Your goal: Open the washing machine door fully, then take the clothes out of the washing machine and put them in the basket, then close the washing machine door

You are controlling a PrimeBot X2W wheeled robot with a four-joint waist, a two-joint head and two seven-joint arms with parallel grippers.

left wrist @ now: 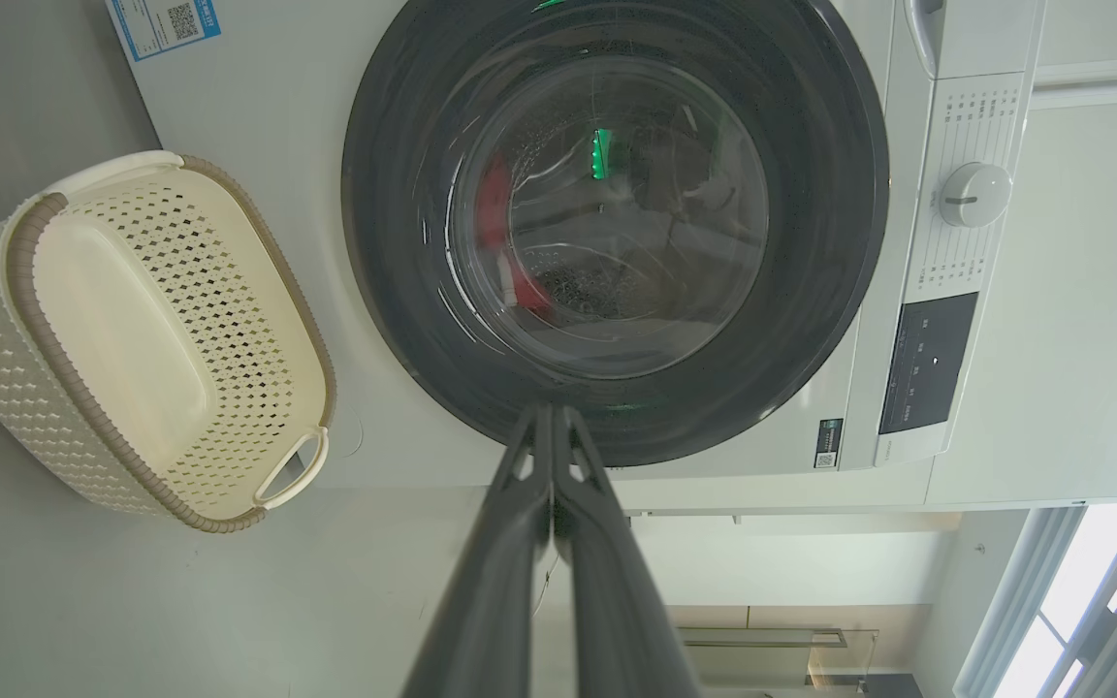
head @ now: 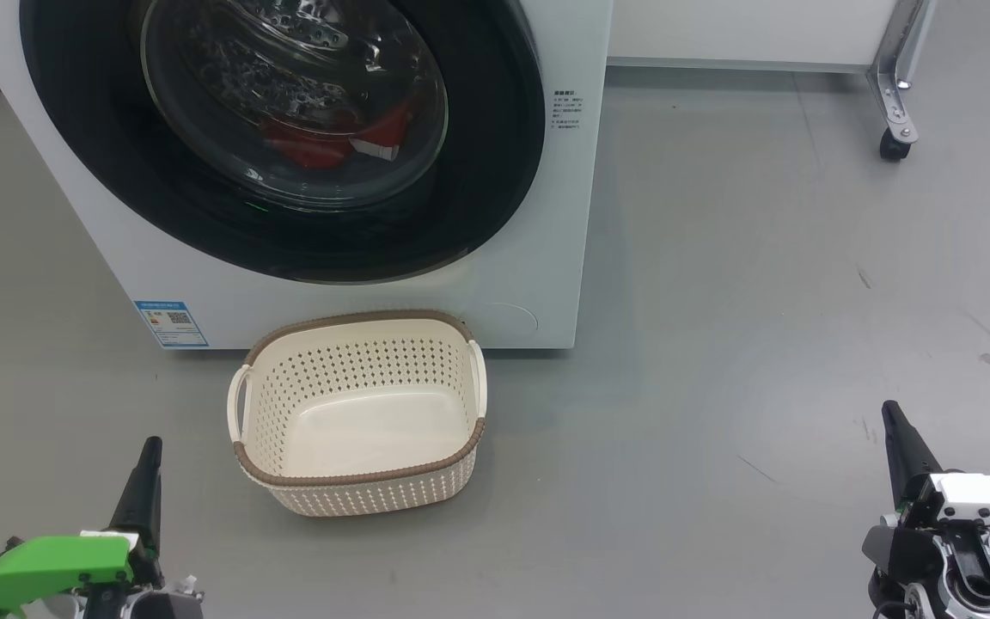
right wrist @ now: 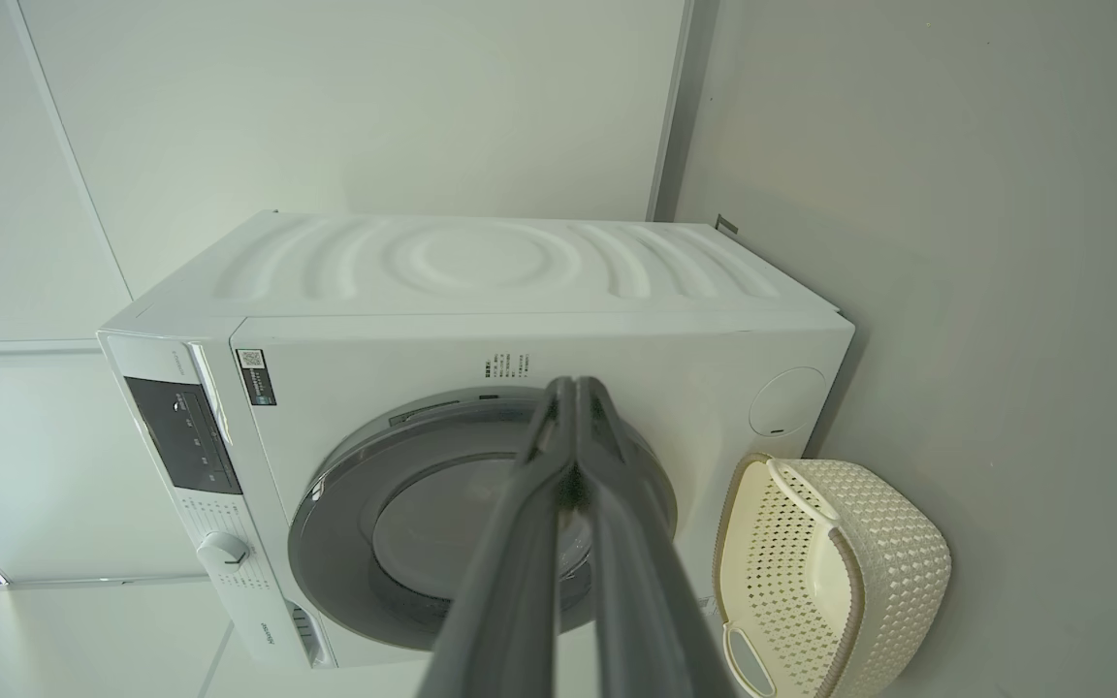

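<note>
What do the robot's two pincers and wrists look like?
Each pincer has two long, dark grey fingers that taper to narrow tips. The left pincer is mounted on a bright green housing. The right pincer is mounted on a white housing, with black and silvery metal parts beneath.

Left gripper (head: 151, 447): resting at seven o'clock in the head view, fingers (head: 141, 494) pressing together, pointing toward twelve, green wrist cover (head: 48, 563) sitting behind. Right gripper (head: 890, 413): resting at four o'clock, fingers pressing together, tilting toward eleven, white wrist cover (head: 989, 494) sitting behind.
</note>
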